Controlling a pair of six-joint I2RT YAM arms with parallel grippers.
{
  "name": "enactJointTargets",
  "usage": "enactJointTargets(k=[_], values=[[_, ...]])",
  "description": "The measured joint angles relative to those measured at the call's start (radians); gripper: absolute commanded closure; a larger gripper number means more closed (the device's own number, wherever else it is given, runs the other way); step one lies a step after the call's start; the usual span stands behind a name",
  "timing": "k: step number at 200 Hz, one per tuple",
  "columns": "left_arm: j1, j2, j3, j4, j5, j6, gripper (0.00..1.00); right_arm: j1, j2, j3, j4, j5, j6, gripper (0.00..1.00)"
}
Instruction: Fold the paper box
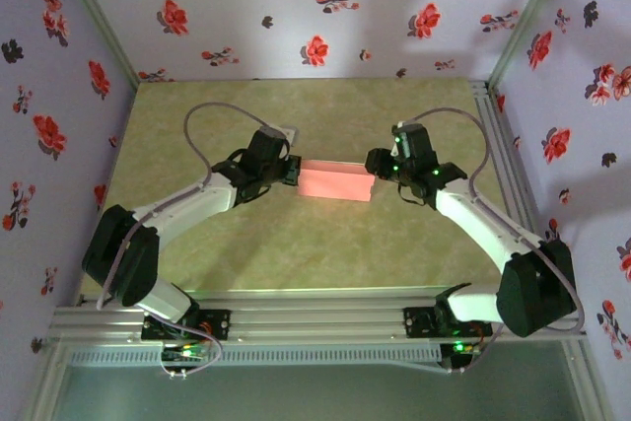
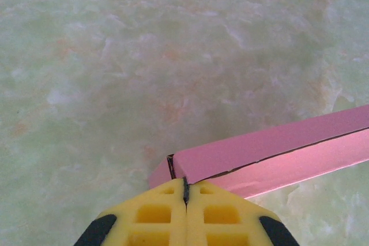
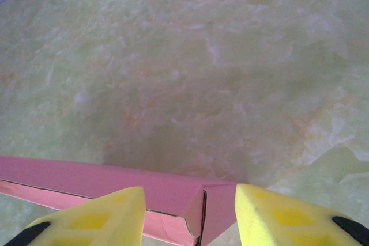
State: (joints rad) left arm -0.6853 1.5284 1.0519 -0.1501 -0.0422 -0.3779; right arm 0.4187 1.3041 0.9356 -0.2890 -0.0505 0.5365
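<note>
On the marbled table (image 1: 345, 253), we see the paper box (image 1: 335, 182) seemingly braced endwise: left gripper (image 2: 185, 184) clenched against one end, right gripper (image 3: 190, 193) spread astride the other (contact unclear).

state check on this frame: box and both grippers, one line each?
paper box: folded, pink face out, lying on the table between the two grippers.
left gripper: shut, tips at the box's end corner; cannot tell whether it pinches an edge.
right gripper: open, one finger on either side of the box's other end.
</note>
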Motion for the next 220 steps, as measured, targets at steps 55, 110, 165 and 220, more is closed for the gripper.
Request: enactJointTargets(k=[55, 110, 165, 220], values=[[-0.008, -0.002, -0.001, 0.0, -0.008, -0.001, 1.0, 0.01, 0.001, -0.032, 0.039, 0.014, 0.016, 0.64], [-0.01, -0.003, -0.004, -0.001, -0.01, -0.005, 0.94, 0.031, -0.018, -0.078, 0.083, 0.032, 0.018, 0.67], [-0.008, -0.022, -0.008, -0.068, 0.005, -0.033, 0.76, 0.04, -0.035, -0.114, 0.099, 0.048, 0.018, 0.67], [0.042, -0.095, -0.009, -0.124, 0.141, -0.079, 0.76, 0.041, -0.039, -0.136, 0.113, 0.049, 0.018, 0.68]])
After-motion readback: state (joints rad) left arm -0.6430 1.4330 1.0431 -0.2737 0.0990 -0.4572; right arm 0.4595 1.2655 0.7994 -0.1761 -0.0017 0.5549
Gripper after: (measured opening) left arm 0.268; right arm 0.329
